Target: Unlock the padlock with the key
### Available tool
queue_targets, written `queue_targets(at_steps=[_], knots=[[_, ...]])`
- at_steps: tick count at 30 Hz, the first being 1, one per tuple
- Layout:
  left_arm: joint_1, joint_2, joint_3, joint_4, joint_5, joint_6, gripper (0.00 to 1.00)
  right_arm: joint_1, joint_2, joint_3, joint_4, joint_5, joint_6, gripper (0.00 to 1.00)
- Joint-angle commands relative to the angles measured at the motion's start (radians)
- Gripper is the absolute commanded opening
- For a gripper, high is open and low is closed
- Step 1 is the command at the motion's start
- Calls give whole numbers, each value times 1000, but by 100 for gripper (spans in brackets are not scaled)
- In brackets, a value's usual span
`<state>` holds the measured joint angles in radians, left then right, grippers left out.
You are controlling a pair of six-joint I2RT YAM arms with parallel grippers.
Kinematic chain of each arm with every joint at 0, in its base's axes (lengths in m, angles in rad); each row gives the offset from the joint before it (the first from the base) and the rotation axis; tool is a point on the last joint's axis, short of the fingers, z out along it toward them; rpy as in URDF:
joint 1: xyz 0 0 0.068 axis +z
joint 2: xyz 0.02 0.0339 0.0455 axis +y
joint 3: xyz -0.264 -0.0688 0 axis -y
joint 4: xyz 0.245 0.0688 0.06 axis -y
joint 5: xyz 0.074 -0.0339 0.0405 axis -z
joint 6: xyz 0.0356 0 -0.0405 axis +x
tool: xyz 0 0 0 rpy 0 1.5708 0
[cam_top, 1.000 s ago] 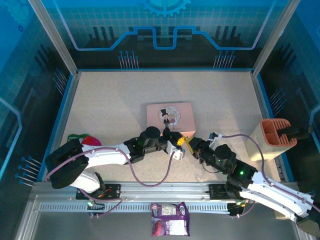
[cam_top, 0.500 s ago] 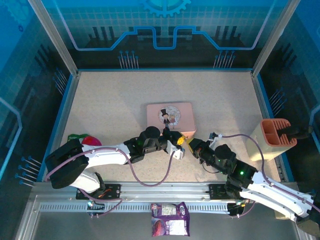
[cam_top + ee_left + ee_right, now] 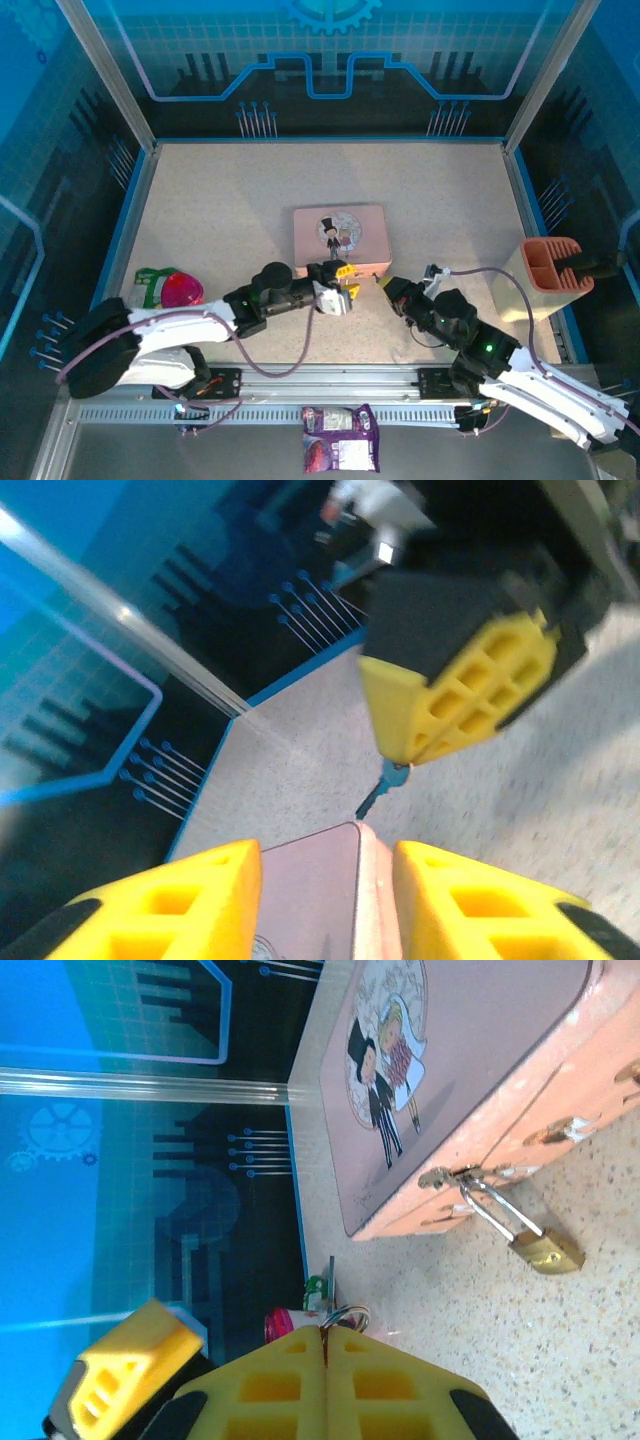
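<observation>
The left arm has drawn back toward the lower left of the top view, so its pincer [image 3: 342, 284] now sits apart from the right pincer [image 3: 384, 284], which it nearly touched before. Its jaws have also parted from shut.

The left pincer [image 3: 325, 865] is partly open and holds nothing. In its wrist view, the corner of the pink box [image 3: 322, 885] shows between its yellow fingers.

The right pincer [image 3: 323, 1338] is pressed fully closed on the key [image 3: 331, 1272], whose ring and thin blade stick out past the fingertips. In the left wrist view the key [image 3: 384, 784] points down from it toward the desk [image 3: 560, 780].

The padlock [image 3: 545, 1249] lies at the right of the right wrist view. Its brass body rests on the desk, and its shackle is hooked through the hasp on the side of the pink box [image 3: 470, 1070].
</observation>
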<state>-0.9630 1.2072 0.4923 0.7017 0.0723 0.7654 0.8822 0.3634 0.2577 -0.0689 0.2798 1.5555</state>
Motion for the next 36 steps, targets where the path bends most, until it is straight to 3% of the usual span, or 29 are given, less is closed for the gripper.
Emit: queue_targets(at_steps=[1, 5, 8, 11, 17, 20, 28, 36], knots=[[15, -109, -3, -42, -66, -504, 41, -21, -48, -33, -26, 1, -95, 0], [40, -185, 9, -262, -196, -927, 39, -24, -81, -84, 44, -8, -183, 0], [55, -205, -36, -310, -228, -1175, 42, -23, -83, -103, 80, -30, -251, 0], [55, -186, -53, -383, -242, -1363, 44, -24, -83, -113, 119, -56, -321, 0], [43, -74, -55, -437, -219, -1599, 49, -22, -115, -140, 157, -90, -394, 0], [6, -14, -70, -366, -253, -1628, 58, -20, -142, -139, 114, -87, -390, 0], [-25, 222, -28, -252, -276, -1630, 58, -19, -206, -132, 47, -83, -382, 0], [-26, 346, 42, -221, -321, -1501, 60, -12, -211, -144, 43, -93, -361, 0]])
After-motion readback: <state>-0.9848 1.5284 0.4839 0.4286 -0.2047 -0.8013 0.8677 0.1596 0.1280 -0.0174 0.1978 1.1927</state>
